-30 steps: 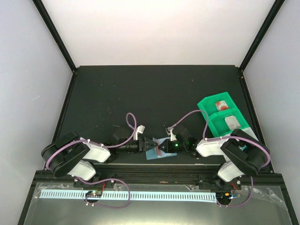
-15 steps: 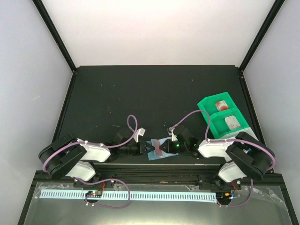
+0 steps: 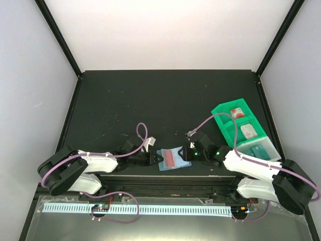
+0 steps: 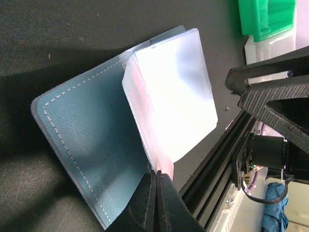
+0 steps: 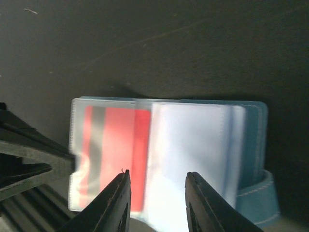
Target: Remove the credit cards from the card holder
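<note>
View from above a dark table [image 3: 150,100] with two robot arms fixed at its near edge, at 6 o'clock.

The left arm [image 3: 98,163] and the right arm [image 3: 251,168] both lie low and reach inward, meeting at the card holder [image 3: 173,159]. It sits just beyond the near edge, close to 6 o'clock on the table. It is a light-blue stitched wallet lying open, with clear plastic sleeves fanned out from its fold.

The left jaws come in from the card holder's 9 o'clock side. They are pressed fully together, pinching the free edge of a clear sleeve, raised off the cover.

The right jaws come in from its 3 o'clock side. They stand partly open with a clear gap between them and grip nothing; whether they touch the sleeves cannot be told.

A red card [image 5: 116,154] with a grey stripe is inside one clear sleeve.

Farther back, near 4 o'clock on the table, is a green tray [image 3: 228,131] with compartments in a row. The nearest holds a teal card [image 3: 259,150], the middle a grey card [image 3: 249,130], and the farthest a white card [image 3: 236,112] with a red blotch.
</note>
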`<move>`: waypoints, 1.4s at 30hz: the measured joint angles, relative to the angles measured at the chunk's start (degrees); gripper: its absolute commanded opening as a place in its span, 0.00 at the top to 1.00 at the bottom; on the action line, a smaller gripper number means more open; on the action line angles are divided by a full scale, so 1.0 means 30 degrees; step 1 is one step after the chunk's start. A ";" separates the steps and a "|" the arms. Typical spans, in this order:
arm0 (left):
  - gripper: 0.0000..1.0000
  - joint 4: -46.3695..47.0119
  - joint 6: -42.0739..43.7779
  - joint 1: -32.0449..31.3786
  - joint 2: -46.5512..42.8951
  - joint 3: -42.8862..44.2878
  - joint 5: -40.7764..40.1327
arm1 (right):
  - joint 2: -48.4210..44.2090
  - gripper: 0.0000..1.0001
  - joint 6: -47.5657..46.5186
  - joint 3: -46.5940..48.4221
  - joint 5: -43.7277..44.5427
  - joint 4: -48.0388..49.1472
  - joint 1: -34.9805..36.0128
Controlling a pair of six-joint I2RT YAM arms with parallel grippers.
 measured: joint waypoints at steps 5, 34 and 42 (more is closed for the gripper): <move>0.99 -0.0678 0.0350 0.0007 -0.0044 0.0015 -0.0007 | 0.0262 0.65 -0.0714 0.0240 0.1100 -0.1297 -0.0204; 0.81 -0.4896 0.2390 0.0772 -0.2346 0.1042 0.0721 | 0.1829 0.82 -0.0073 -0.1734 -0.1698 0.2499 -0.0058; 0.78 -0.4379 0.1734 0.0576 -0.2353 0.1086 0.1027 | 0.1683 0.79 0.0036 -0.1967 -0.1741 0.2783 -0.0044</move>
